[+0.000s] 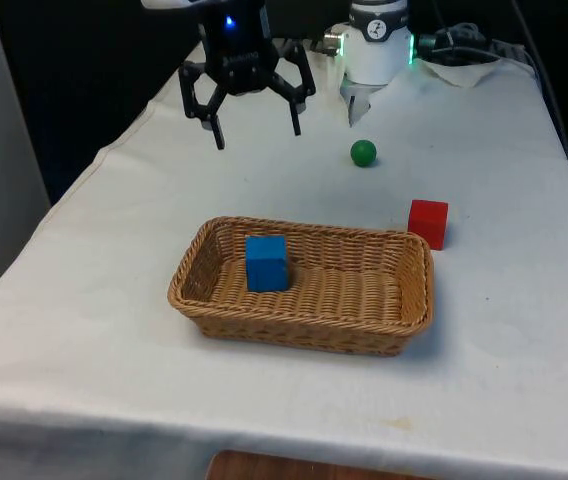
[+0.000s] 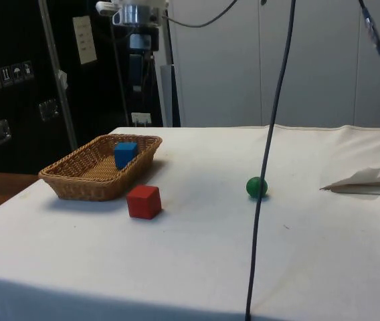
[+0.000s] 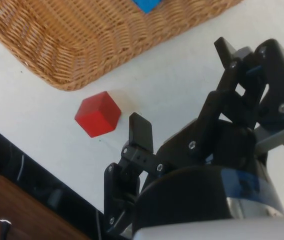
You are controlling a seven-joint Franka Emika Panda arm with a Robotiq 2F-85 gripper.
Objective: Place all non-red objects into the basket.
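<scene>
1. We see the black two-finger gripper [image 1: 255,128] hanging high over about the basket's far edge, its fingers spread wide with nothing between them.
2. The blue cube [image 1: 266,263] already lies inside the woven wicker basket [image 1: 304,330], towards the end at the front view's left.
3. What we judge is left to move is the small green ball [image 1: 363,153]. It rests on the white tablecloth [image 1: 114,250] well apart from the basket, beyond the basket's far long side in the front view.
4. The red cube [image 1: 428,222] sits just beside the basket's far right corner in the front view, on the cloth; being red, it should stay where it is.
5. Handling, as we judge it: the ball looks light and firm, but round and smooth (so it may roll away at the first nudge). We would come straight down over it and close the fingers across its widest middle, level with its centre, so it cannot squirt out above or below the pads.
6. The cloth under it is soft, which may slow any rolling.
</scene>
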